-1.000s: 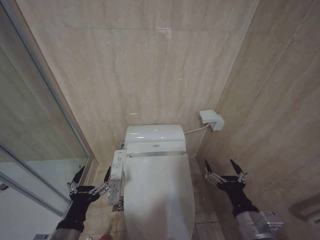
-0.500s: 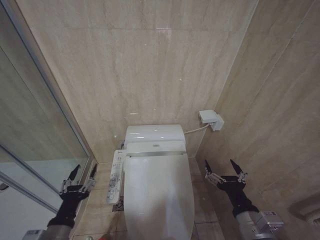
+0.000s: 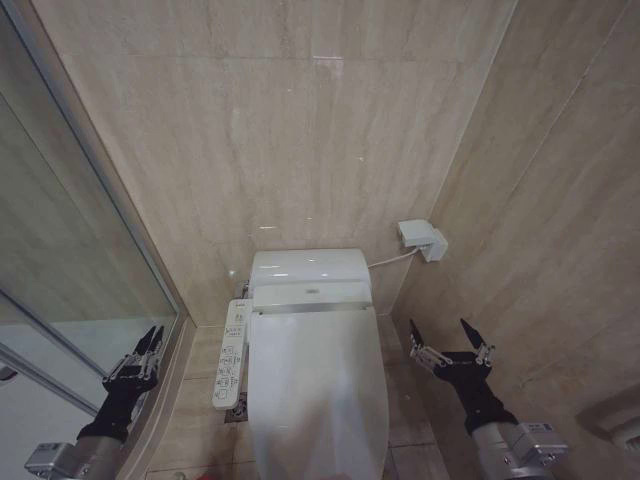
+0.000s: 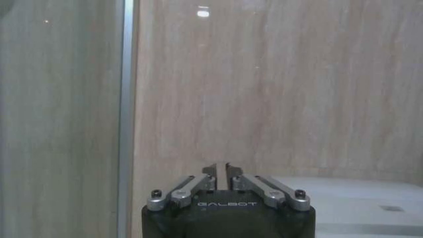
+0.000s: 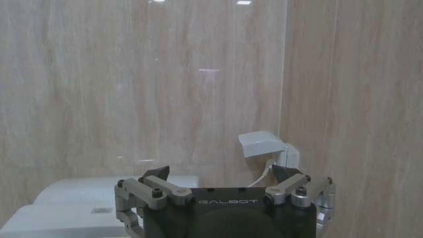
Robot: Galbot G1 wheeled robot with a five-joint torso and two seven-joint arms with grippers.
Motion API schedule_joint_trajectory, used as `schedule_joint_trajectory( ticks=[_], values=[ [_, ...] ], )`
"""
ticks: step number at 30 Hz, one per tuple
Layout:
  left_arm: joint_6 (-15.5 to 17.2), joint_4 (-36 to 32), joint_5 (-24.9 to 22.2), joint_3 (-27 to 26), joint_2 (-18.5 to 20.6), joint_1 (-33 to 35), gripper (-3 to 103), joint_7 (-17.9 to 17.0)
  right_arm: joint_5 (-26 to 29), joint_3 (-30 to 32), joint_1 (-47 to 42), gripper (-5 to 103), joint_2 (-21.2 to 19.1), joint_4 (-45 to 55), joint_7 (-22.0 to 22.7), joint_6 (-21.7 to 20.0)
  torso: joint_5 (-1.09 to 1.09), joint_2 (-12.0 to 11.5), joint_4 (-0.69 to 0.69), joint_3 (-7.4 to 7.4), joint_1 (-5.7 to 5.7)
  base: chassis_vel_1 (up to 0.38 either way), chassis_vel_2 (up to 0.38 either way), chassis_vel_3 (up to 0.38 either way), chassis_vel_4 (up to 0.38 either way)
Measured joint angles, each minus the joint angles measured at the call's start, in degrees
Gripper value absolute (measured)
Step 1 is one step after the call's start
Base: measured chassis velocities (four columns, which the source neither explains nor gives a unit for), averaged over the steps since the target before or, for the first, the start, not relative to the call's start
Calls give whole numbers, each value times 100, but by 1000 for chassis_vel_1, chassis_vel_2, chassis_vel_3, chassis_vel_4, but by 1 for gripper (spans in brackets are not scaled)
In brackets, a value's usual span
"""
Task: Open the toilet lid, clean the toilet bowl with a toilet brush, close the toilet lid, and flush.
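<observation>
The white toilet lid [image 3: 318, 395] lies shut over the toilet bowl, so the bowl is hidden. The toilet brush is out of view. My left gripper [image 3: 139, 353] hangs low by the glass partition, left of the toilet and apart from it. In the left wrist view, the left gripper [image 4: 220, 171] has its fingertips close together with nothing between them. My right gripper [image 3: 450, 337] hovers to the right of the lid near the side wall. The right gripper [image 5: 223, 173] is open and holds nothing.
A white control panel [image 3: 230, 358] juts along the toilet's left side. The tank cover [image 3: 308, 268] stands against the back wall. A white wall box [image 3: 422, 240] with a cable sits at the right corner. A glass partition [image 3: 70, 260] bounds the left, with tiled walls close on the right.
My left gripper has drawn away from the control panel toward the glass partition, and its fingers are closing. The right arm and the lid have not moved.
</observation>
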Motion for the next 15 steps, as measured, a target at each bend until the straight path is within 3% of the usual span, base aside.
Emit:
schedule_joint_trajectory(
  ticks=[1, 8, 9, 15],
  values=[
    [-7, 60, -22, -5, 17, -39, 6, 25, 0, 0, 0, 100, 0, 0, 0, 0, 0, 0, 0, 0, 0, 0, 0, 0, 0],
    [-151, 650, -197, 47, 126, -425, 6, 340, 0, 0, 0, 100, 0, 0, 0, 0, 0, 0, 0, 0, 0, 0, 0, 0, 0],
    [-222, 854, -252, 81, 169, -563, 0, 448, 0, 0, 0, 100, 0, 0, 0, 0, 1, 0, 0, 0, 0, 0, 0, 0, 0],
    [-286, 1269, -400, 169, 324, -940, 0, 528, 0, 0, 0, 100, 0, 0, 0, 0, 0, 0, 0, 0, 0, 0, 0, 0, 0]
  ],
)
